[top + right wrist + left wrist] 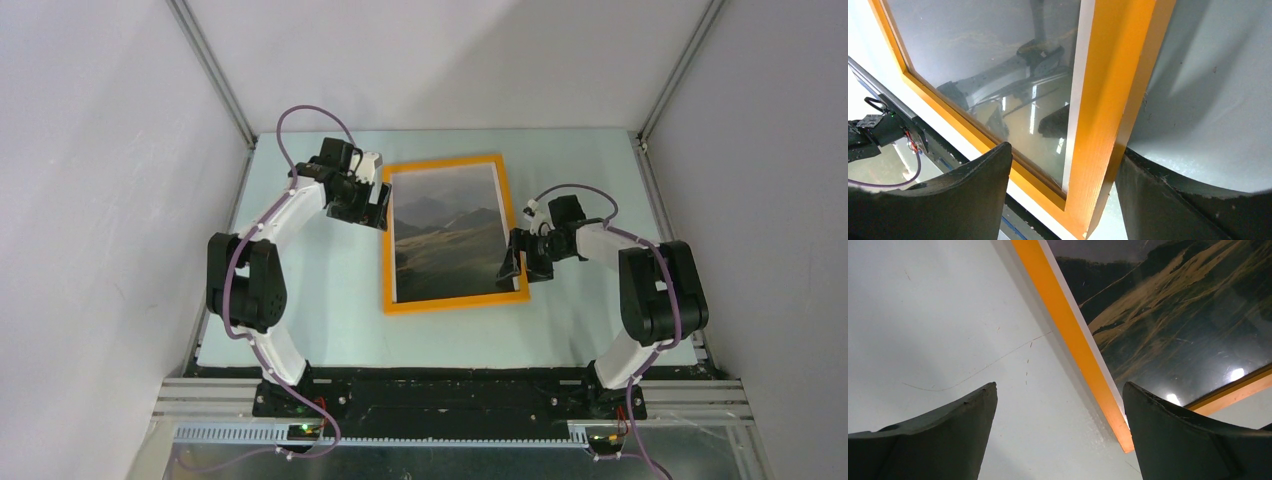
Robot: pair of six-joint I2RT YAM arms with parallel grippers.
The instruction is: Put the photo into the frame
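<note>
One photo (447,235) is lying face up inside the single orange frame (443,304), which is sitting flat on the table (330,300). Two arms are reaching in: the left gripper (371,209) is hanging at the frame's far left corner with its jaws spread wide and holding nothing. The right gripper (515,262) is straddling the frame's right rail towards the near corner, jaws apart
</note>
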